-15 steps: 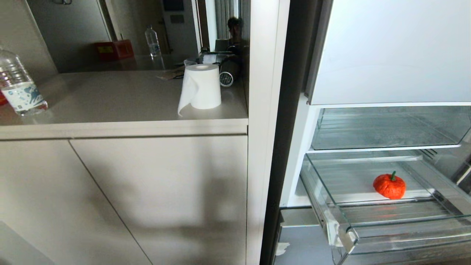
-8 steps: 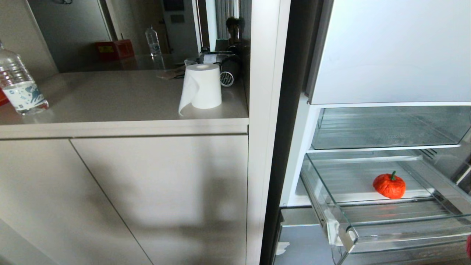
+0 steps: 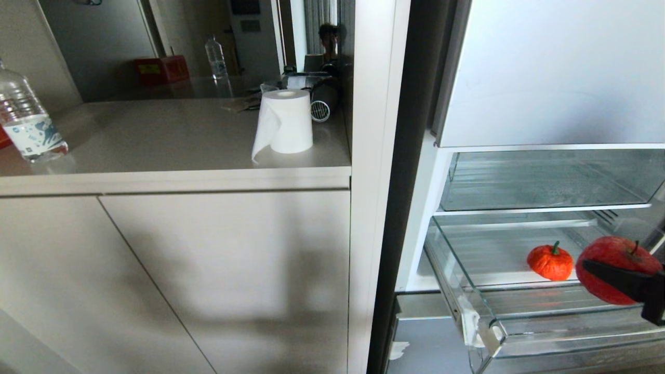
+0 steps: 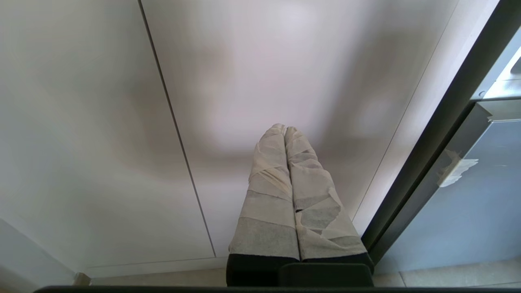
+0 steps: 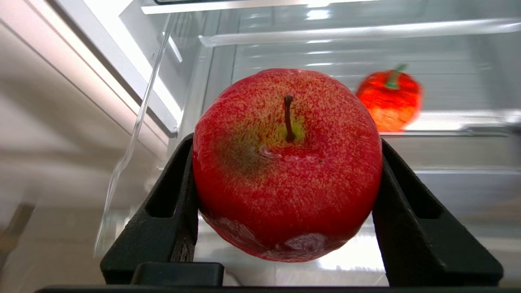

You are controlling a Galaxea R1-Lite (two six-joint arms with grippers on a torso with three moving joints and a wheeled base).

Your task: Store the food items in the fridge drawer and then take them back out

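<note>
Right gripper (image 5: 287, 171) clamped on a red apple (image 5: 287, 162), black fingers (image 5: 171, 203) on opposite flanks, stem pointing up. In the head view the apple (image 3: 615, 259) hangs at the right side of the open fridge drawer (image 3: 493, 332), above its front portion.

Orange-red lumpy fruit (image 3: 550, 262) with green stem already sits on the drawer's ribbed floor, toward the back and right of middle. Apple is near it, apart, on the front-right side.

Left gripper (image 4: 291, 195): taped fingers pressed together, parked facing the cabinet door (image 4: 122, 122), holding nothing.

Judgement: placing step, second item going in.
- Bring the apple in over the thick clear front lip, not through it; the lip reads faintly and is easy to clip.
- Set it down on the ribbed floor with a gap to the orange fruit, so the fingers can spread without nudging it.
- Lower until it rests before releasing; a round apple dropped on ribs may roll.
- Withdraw upward and back over the lip.
</note>
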